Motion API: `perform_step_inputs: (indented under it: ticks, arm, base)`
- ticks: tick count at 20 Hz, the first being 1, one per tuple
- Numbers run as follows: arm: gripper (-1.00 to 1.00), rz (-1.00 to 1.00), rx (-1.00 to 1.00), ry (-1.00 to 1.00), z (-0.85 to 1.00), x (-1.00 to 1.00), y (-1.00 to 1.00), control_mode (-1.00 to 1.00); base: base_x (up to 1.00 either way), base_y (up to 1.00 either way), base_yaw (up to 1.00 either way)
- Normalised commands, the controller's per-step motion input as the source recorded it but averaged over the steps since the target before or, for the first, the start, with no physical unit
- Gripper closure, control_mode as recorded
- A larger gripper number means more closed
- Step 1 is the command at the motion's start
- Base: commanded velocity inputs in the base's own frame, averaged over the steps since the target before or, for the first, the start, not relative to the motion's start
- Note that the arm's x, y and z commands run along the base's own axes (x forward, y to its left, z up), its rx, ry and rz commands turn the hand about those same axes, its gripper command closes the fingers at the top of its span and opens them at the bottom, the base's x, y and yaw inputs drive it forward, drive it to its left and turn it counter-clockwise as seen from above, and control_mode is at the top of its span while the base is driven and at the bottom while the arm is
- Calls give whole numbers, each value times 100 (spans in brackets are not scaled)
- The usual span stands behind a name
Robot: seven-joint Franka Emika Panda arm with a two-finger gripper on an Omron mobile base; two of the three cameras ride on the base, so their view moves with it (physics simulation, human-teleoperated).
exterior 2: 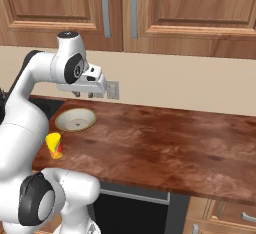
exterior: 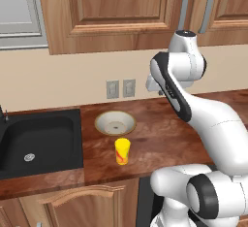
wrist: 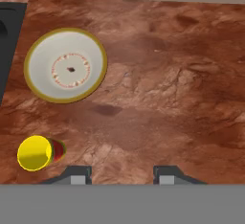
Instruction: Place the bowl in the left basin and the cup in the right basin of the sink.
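Tool [exterior 2: 84, 95] above counter; cream bowl [wrist: 65, 65], tan rim, upright.

The pincer [exterior 2: 83, 95] hangs empty above the countertop [exterior 2: 165, 143], bowl [exterior 2: 75, 120] and cup [exterior 2: 54, 145] below.

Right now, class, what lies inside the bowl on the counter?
The bowl holds no object: the hand view shows its cream inside bare, with a ring of reddish marks and a dark centre spot. The counter beneath it is covered. The cup stands apart.

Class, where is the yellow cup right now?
In the left base view the cup stands upright on the wooden counter, just in front of the bowl and right of the sink.
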Motion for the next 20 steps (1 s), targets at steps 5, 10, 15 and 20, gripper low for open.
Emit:
perform_step_inputs:
  ticks: [5, 10, 15, 20]
  arm:
    - [-100, 0, 0, 2, 0, 0, 0, -100]
    - [-100, 0, 0, 6, 0, 0, 0, -100]
    - [-100, 0, 0, 5, -8, 0, 0, -100]
    - [-100, 0, 0, 0, -23, -3, 0, -100]
  base:
    - [0, 0, 0]
    - [0, 0, 0]
    - [0, 0, 0]
    - [0, 0, 0]
